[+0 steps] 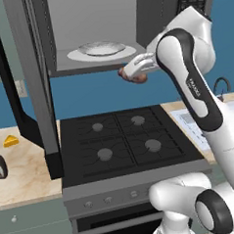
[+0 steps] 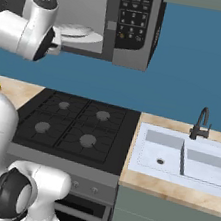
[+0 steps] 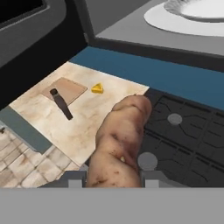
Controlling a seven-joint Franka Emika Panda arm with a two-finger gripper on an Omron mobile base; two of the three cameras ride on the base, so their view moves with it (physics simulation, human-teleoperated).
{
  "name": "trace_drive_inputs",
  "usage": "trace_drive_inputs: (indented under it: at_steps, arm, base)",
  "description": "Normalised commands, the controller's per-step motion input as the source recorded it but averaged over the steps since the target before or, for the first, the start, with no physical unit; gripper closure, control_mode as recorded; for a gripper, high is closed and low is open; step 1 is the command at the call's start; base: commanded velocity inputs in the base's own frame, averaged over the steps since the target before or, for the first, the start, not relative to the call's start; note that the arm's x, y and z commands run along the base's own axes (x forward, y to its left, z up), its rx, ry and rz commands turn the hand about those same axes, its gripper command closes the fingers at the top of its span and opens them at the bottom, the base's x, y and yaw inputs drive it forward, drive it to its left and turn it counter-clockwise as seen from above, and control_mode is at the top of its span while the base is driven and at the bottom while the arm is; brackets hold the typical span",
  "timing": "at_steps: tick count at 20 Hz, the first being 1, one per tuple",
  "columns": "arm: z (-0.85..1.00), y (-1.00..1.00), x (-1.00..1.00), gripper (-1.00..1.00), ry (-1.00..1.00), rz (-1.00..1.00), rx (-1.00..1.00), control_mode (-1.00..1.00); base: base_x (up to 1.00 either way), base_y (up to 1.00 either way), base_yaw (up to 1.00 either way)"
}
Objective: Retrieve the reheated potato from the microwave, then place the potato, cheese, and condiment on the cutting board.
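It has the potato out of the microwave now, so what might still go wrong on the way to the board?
The gripper holds the potato high over the stove; a slip would likely drop it onto the burners. The open microwave door hangs between the arm and the counter, so a swing left might hit it. Near the cutting board stands the condiment bottle, with the cheese beside the board, so setting down could knock them.

- one potato (image 3: 120,144), a brownish lump
- one microwave (image 1: 91,30), door hanging open
- one white plate (image 1: 101,51) sitting inside it
- one yellow cheese (image 1: 11,141) wedge on the worktop (image 1: 24,173)
- one dark bottle (image 3: 61,103), standing upright
- one wooden cutting board (image 3: 72,89)
- four burners on the one stove (image 1: 122,138)
- one sink (image 2: 180,161), two basins, one black faucet (image 2: 200,124)
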Motion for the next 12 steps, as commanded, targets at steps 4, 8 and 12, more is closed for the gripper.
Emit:
trace_drive_inputs:
  at_steps: [4, 8, 12]
  arm:
    - [-0.71, -0.01, -0.4, 1.0, 0.0, 0.01, -0.06, -1.0]
    - [-0.83, -0.03, -0.24, 1.0, 0.0, 0.0, -0.08, -1.0]
    - [-0.86, -0.1, 0.05, 1.0, 0.02, 0.0, -0.04, -1.0]
  base:
    - [0.0, 0.0, 0.0]
    - [0.0, 0.0, 0.0]
    - [0.0, 0.0, 0.0]
